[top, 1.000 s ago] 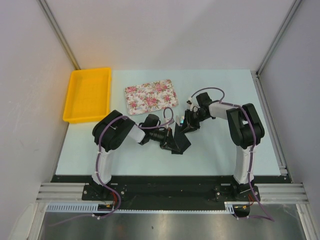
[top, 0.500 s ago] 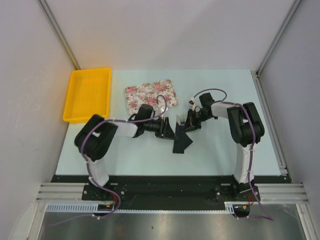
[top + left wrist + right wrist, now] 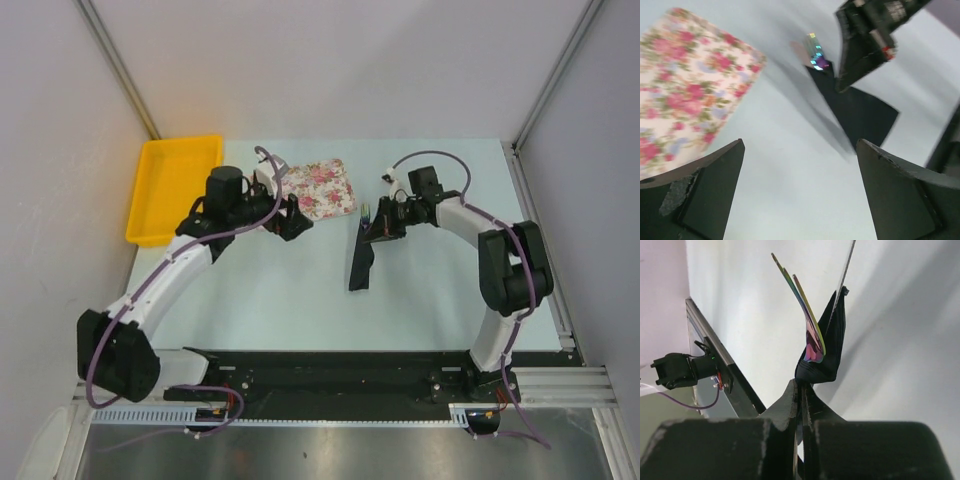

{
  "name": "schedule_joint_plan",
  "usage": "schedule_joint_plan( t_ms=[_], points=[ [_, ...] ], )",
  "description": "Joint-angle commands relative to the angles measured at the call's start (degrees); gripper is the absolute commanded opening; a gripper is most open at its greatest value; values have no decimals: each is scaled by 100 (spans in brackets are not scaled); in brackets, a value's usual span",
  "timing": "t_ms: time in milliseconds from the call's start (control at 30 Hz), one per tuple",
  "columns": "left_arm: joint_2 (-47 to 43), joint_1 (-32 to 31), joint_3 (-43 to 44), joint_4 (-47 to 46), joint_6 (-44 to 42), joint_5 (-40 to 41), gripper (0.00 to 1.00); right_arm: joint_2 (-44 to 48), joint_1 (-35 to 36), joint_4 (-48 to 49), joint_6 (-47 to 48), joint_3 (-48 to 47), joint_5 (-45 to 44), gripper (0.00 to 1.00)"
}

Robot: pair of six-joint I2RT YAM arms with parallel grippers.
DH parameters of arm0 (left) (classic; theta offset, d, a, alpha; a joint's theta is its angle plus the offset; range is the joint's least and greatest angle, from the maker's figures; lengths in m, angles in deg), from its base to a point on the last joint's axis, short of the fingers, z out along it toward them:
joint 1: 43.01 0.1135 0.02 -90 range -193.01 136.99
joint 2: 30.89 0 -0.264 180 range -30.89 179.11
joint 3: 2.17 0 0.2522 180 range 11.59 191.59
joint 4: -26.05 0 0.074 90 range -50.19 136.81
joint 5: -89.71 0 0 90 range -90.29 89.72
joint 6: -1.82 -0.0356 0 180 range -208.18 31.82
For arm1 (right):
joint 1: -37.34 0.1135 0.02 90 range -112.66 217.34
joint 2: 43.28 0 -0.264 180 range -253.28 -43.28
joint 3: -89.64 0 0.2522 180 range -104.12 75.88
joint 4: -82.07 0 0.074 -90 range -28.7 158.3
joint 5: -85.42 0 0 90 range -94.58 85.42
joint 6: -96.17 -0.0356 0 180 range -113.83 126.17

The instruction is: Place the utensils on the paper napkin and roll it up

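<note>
The black paper napkin (image 3: 360, 262) hangs in a narrow strip from my right gripper, over mid-table, with the iridescent utensils (image 3: 367, 212) poking out of its far end. My right gripper (image 3: 384, 229) is shut on the napkin's far end. In the right wrist view the fingertips (image 3: 801, 386) pinch the napkin (image 3: 834, 335) just below the fork tines (image 3: 807, 315). My left gripper (image 3: 291, 222) is open and empty, apart from the napkin, by the floral tray (image 3: 322, 190). In the left wrist view its gripper (image 3: 800, 145) frames bare table, with the napkin (image 3: 857, 112) and utensils (image 3: 815, 50) beyond.
A yellow bin (image 3: 175, 190) sits at the far left of the table. The floral tray (image 3: 685, 85) lies just beyond my left gripper. The left arm stretches diagonally across the table's left half.
My left gripper has opened, let go of the napkin and swung left to the floral tray. My right gripper has shut on the napkin, which now hangs as a narrower strip.
</note>
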Motion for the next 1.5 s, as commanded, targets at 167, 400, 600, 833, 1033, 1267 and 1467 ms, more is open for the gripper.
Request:
schedule_joint_plan(
  t_ms=[167,400,600,833,1033,1267,1467],
  points=[
    [-1451,41,12,398,-585,227,100,1363,273,-648,1086,-991,476,0],
    [-2393,49,-595,-76,-137,-620,100,2444,712,-1072,1781,-1370,617,0],
    [-2798,50,-894,-770,380,-1790,99,3455,1327,-931,2036,-1239,301,0],
    [-2631,-379,-1175,-1999,1075,-2618,85,4071,1794,-606,1887,-984,-51,0],
    [-2289,-1092,-947,-2072,1023,-2039,83,4264,2259,-711,2168,-905,-314,0],
    [-1867,-1462,-833,-2440,1304,-1897,71,4449,2585,-535,2160,-703,-605,0],
    [-1752,-1901,-938,-2862,1602,-1959,60,4441,2673,-483,2160,-685,-640,0]
  ],
)
